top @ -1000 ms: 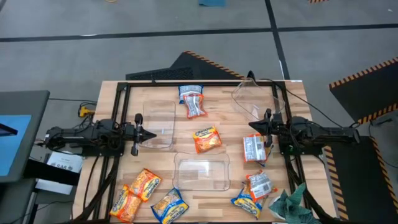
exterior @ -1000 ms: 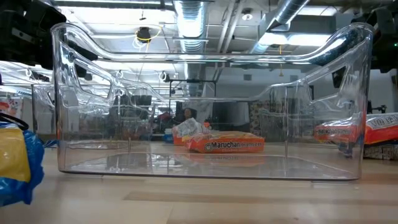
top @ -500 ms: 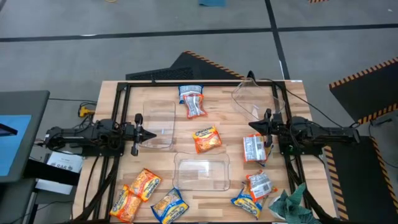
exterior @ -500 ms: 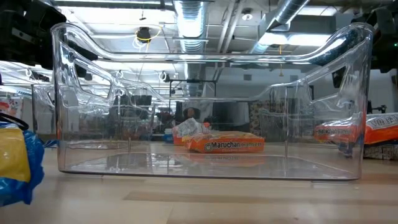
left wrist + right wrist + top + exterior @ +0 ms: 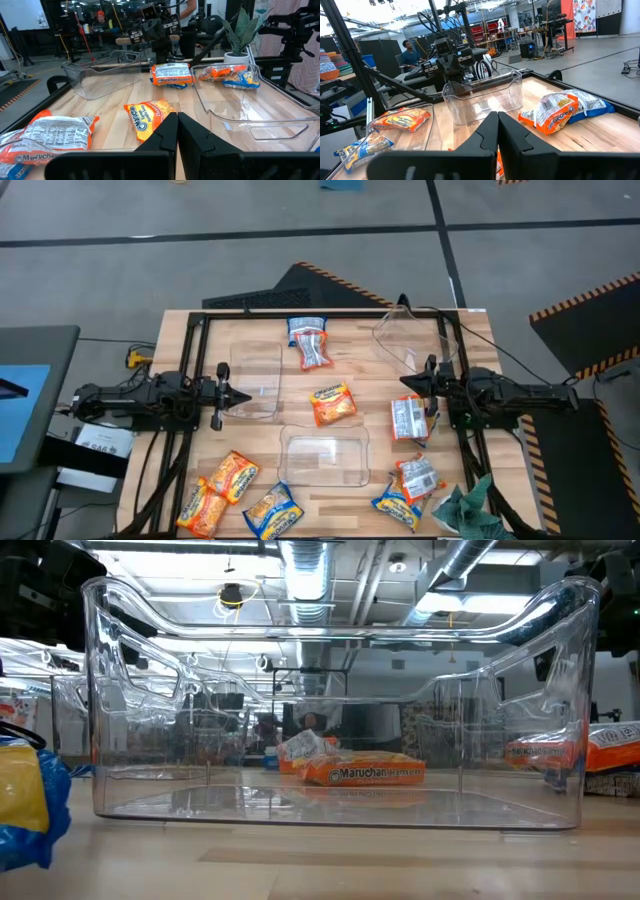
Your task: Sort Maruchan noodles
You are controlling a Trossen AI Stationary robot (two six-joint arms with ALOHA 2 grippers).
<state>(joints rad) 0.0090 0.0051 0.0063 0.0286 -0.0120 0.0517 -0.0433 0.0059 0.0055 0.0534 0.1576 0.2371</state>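
Ten noodle packets [image 5: 332,403] are lying on the desk [image 5: 470,340], some on top of others, pointing different ways. Three clear tubs [image 5: 324,459] are sitting there with nothing in them. The left gripper [image 5: 222,396] and the right gripper [image 5: 427,382] are waiting at the desk's sides, each with fingers pressed together.

High view straight down, low view level through clear tub [image 5: 330,710]; wrist views face each other

Both arms lie low and stretched inward from opposite bench sides. The left gripper [image 5: 222,393] and right gripper [image 5: 408,383] face each other, fingers pressed together.
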